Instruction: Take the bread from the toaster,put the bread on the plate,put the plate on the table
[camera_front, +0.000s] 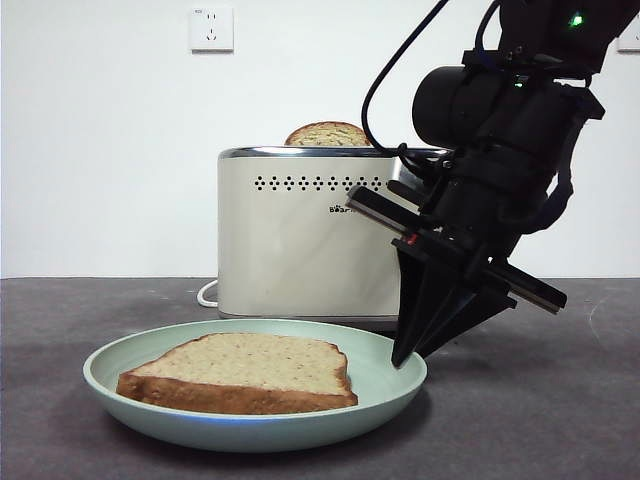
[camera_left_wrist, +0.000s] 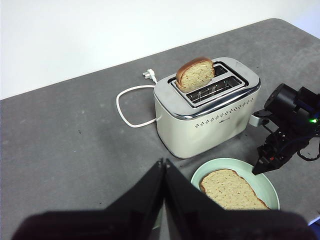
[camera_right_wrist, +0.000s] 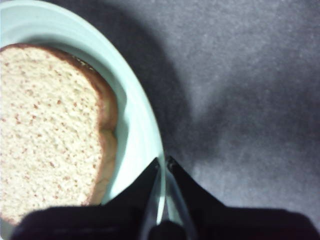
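Presently the right tool (camera_front: 408, 357) stands at the near right rim of the plate (camera_front: 400, 385), its two black jaws drawn almost together with the pale green rim pinched between them, as the right wrist view shows: one jaw lies inside the rim and the other outside it. The hold appears to be on the plate's edge only; nothing else is in that tool.

Just inward from the right tool, the bread (camera_front: 240, 372) lies flat in the plate, crust toward the jaws but clear of them. The slice is whole and sits within the raised rim.

Behind the right tool and the plate stands the toaster (camera_front: 300, 235), upright, chrome rim uppermost. A smaller, darker slice (camera_front: 328, 134) stands in its rear slot; the front slot looks empty in the left wrist view. A white cord and plug (camera_left_wrist: 131, 102) trail off behind the toaster across the surface (camera_front: 560, 420).

The left tool (camera_left_wrist: 164, 167) waits well back from the work, raised above the surface, jaws closed together and holding nothing.

Assessment of progress: the bread is out of the toaster and on the plate, so the first two steps read as done. The plate's underside seems to rest on the surface in the front view, though contact under its far side is not visible. The remaining work appears to be confirming that placement and letting go of the rim.
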